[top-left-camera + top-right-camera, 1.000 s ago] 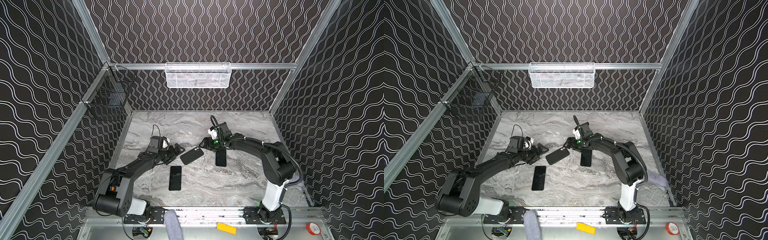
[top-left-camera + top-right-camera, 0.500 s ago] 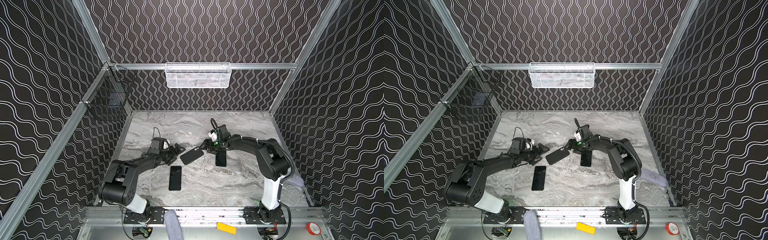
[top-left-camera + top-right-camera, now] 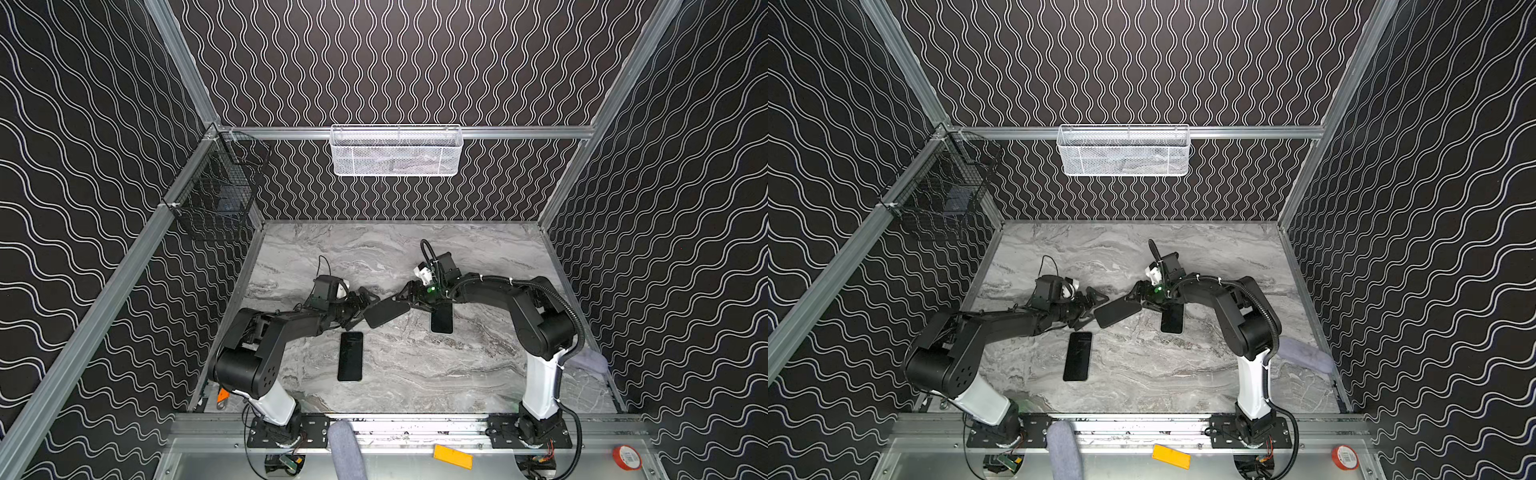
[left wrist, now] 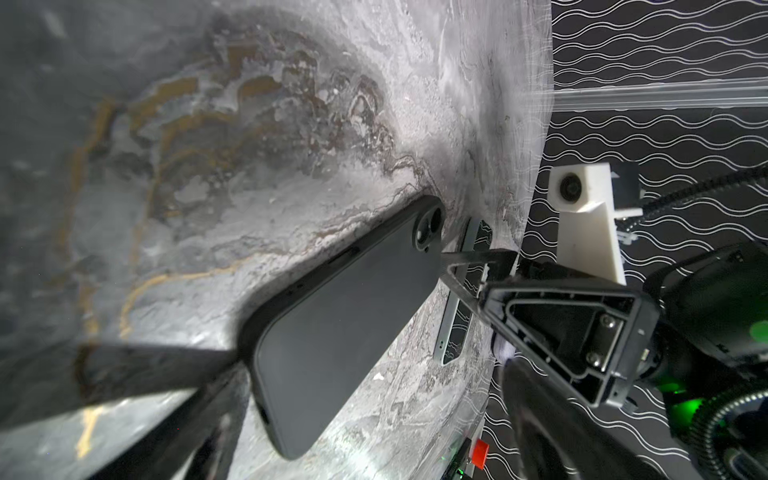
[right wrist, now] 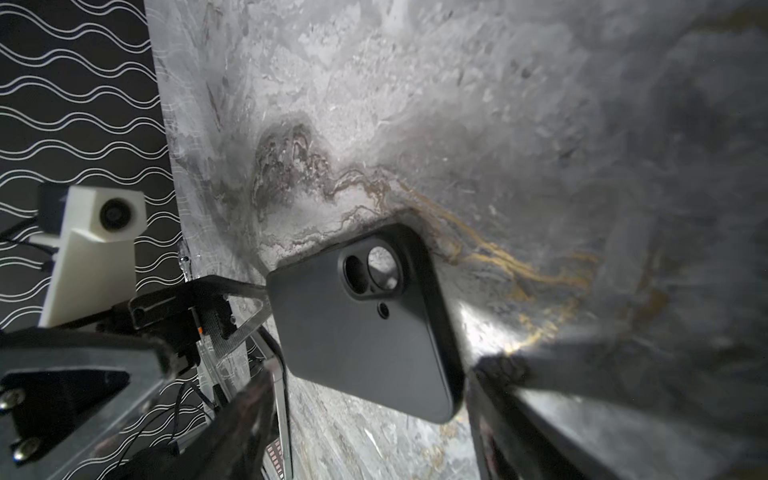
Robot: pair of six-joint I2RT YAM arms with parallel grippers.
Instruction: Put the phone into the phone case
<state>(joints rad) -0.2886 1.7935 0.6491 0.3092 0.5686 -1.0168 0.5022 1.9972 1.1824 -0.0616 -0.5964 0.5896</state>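
Phone case (image 3: 385, 312): black, with its outer back turned up. It is found near the middle of the marble table (image 3: 457, 374), directly between the two grippers in both top views. Marble is seen through its camera cut-out in the right wrist view. Whether it lies flat or is tipped up cannot be told.

Left gripper (image 3: 365, 308): jaws are spread wide and nothing is clamped. One finger (image 4: 166, 365) is seen against the short end of the case away from the camera cut-out.

Right gripper (image 3: 409, 300): jaws are held apart and nothing is clamped. One finger tip (image 4: 465, 259) is seen touching the case's edge beside the camera cut-out.

Phone (image 3: 350, 356): laid flat, screen up, just in front of the case, untouched and not in the case.

Second phone (image 3: 441, 322): flat on the table, partly covered by the right gripper.
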